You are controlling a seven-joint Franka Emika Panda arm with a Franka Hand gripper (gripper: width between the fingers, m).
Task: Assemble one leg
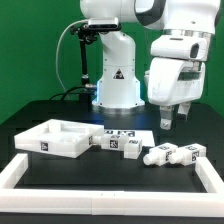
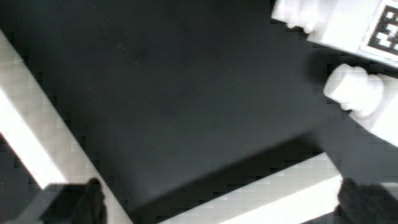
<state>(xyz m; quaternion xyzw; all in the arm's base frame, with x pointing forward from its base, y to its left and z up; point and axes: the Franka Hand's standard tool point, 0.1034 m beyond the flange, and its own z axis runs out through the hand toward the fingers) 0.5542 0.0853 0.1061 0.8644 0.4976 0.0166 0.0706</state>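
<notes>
Two stubby white legs with marker tags lie side by side on the black table at the exterior view's right, one nearer the middle and one further right. In the wrist view parts of both legs show, one and the other. My gripper hangs above and a little in front of them, open and empty. In the wrist view my gripper shows dark fingertips far apart with only table and a white rail between them.
A large white tray-like piece with a raised rim sits at the exterior view's left. A white tagged part lies beside it. A white rail runs along the front and both sides. The robot base stands behind.
</notes>
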